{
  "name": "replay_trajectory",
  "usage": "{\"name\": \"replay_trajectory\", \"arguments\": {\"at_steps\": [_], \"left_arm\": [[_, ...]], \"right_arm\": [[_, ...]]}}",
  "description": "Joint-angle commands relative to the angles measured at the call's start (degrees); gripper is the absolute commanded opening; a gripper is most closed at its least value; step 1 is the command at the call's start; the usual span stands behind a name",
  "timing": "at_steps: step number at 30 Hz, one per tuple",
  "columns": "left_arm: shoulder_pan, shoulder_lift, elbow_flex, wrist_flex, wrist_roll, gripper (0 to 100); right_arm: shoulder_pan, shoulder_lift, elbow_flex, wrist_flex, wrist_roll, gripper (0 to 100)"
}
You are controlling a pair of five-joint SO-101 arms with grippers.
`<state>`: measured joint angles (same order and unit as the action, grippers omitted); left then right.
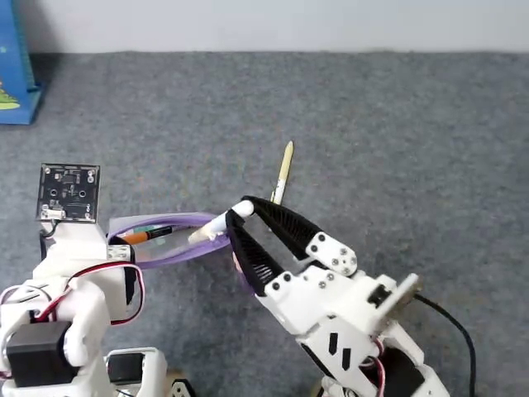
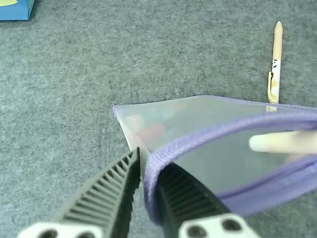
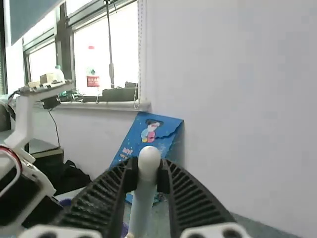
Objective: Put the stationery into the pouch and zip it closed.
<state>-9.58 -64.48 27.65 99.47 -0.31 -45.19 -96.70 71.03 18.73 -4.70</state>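
My left gripper (image 2: 142,161) is pinched tight on the purple rim of the pouch (image 2: 198,129), low centre in its wrist view; my right gripper (image 1: 237,217) clamps a white pen (image 1: 208,231), tip at the pouch mouth, mid-frame from above; a yellow pen (image 1: 283,172) lies on the grey carpet (image 1: 397,124) just above.

The pouch (image 2: 198,129) is cut off by the left wrist view's edge, its coloured contents (image 2: 148,130) blurred through the wall; white pen (image 3: 142,201) and blue box (image 1: 15,74) likewise truncated by frame edges
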Motion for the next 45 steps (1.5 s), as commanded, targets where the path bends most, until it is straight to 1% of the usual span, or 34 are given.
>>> {"name": "replay_trajectory", "arguments": {"at_steps": [1,4,6,9,12,16,19,20,23,26,28,30,32,36,40,42,45], "left_arm": [[0.3,0.4,-0.5,1.0,0.7,1],[0.3,0.4,-0.4,1.0,0.7,1],[0.3,0.4,-0.4,1.0,0.7,1],[0.3,0.2,0.1,1.0,0.7,1],[0.3,0.2,0.4,1.0,0.7,1],[0.2,0.1,0.3,1.0,0.7,1],[-0.1,0.1,0.3,1.0,0.7,1],[-0.1,0.1,0.3,1.0,0.7,1],[-0.1,0.1,0.3,1.0,0.7,1],[-0.1,0.1,0.3,1.0,0.7,1],[-0.1,0.1,0.3,1.0,0.7,1],[0.1,0.1,0.3,1.0,0.7,1],[0.2,0.1,0.3,1.0,0.7,1],[-0.1,0.1,0.2,1.0,0.7,1],[-0.2,0.1,0.3,1.0,0.7,1],[-0.2,0.1,0.3,1.0,0.7,1],[0.0,0.1,0.3,1.0,0.7,1]], "right_arm": [[-0.1,-0.6,-0.4,4.1,0.3,10.5],[-0.1,-0.8,-1.5,7.0,0.1,22.9],[-0.1,-0.8,-3.8,9.4,-1.5,24.8],[-0.1,-0.8,-8.3,12.7,-4.7,22.3],[-0.1,-0.8,-11.4,15.6,-6.2,18.2],[0.2,-0.9,-14.1,19.9,-8.0,11.0],[0.7,-0.9,-14.7,24.0,-8.4,3.5],[1.8,-0.9,-14.7,25.1,-8.4,0.8],[8.4,-0.4,-14.5,28.2,-8.6,1.7],[16.6,-0.2,-14.2,31.4,-13.0,0.7],[20.1,1.1,-14.2,34.6,-13.0,0.7],[21.7,4.9,-14.2,37.0,-12.5,0.8],[22.5,10.9,-14.2,37.1,-12.8,0.9],[22.6,27.7,-14.5,31.5,-12.9,0.9],[22.5,45.1,-14.8,22.5,-12.8,1.2],[22.4,52.9,-14.9,17.9,-12.7,5.4],[22.4,64.0,-18.7,15.4,-12.8,17.9]]}}
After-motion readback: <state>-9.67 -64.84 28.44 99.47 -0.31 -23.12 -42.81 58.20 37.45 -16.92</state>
